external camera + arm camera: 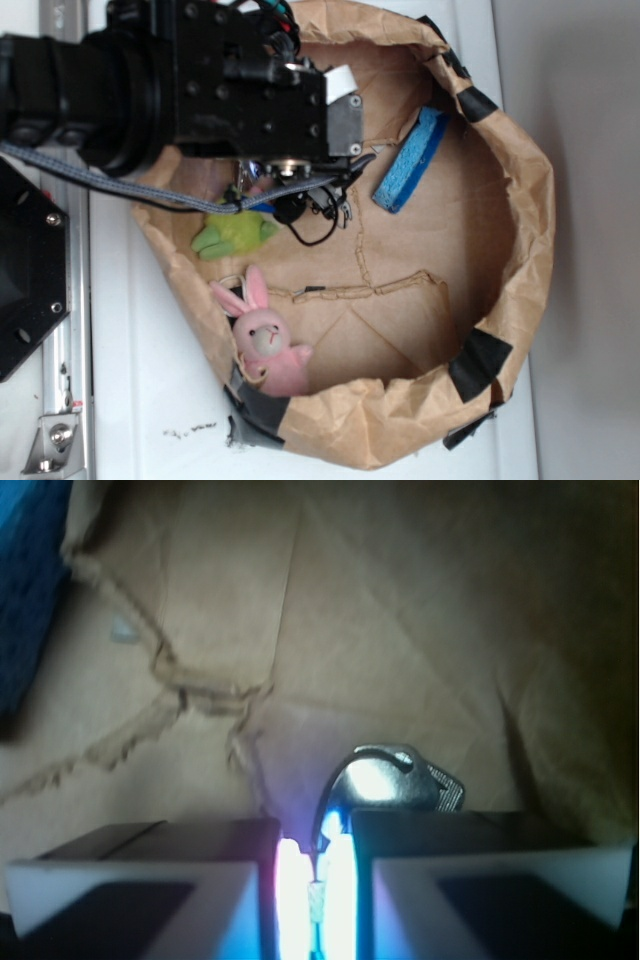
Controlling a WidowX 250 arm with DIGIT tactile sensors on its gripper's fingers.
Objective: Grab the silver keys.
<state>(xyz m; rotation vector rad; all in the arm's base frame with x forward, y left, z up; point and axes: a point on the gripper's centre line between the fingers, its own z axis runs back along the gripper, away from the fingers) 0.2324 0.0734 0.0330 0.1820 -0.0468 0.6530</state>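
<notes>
Grab looks done: our black gripper (315, 880) nearly closed, pinching thin ring of shiny silver keys (385, 777), dangling just above crumpled brown paper bag floor (400, 600). Next we lift slow, no swinging.

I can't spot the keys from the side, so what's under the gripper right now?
The silver keys sit under the gripper, a shiny rounded head poking out past the nearly closed fingers. Below is the brown paper bag. The fingers hide the rest of the bunch.
</notes>
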